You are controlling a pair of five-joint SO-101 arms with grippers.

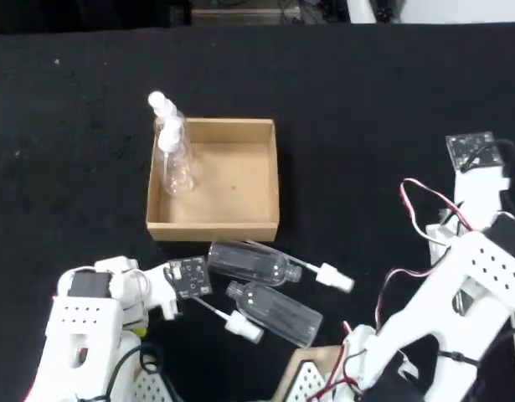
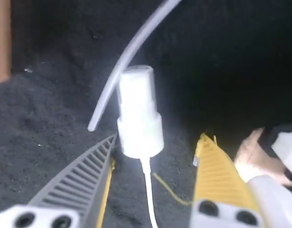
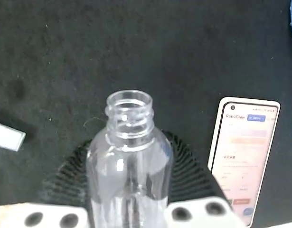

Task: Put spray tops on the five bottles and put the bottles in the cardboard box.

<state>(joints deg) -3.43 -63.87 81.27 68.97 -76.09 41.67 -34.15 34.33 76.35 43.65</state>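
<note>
White spray top (image 2: 138,118) is bracketed on the worktop (image 1: 366,109) by the left end effector (image 2: 157,142), spread apart, while an uncapped bottle (image 3: 129,128) is clamped in the right end effector (image 3: 129,166) and two capped bottles (image 1: 175,159) are noted at the cardboard box's (image 1: 213,228) left wall.

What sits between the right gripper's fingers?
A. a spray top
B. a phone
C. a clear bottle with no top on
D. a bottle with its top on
C: the right gripper is closed on a clear bottle whose threaded neck is bare; the phone lies apart beside it.
</note>
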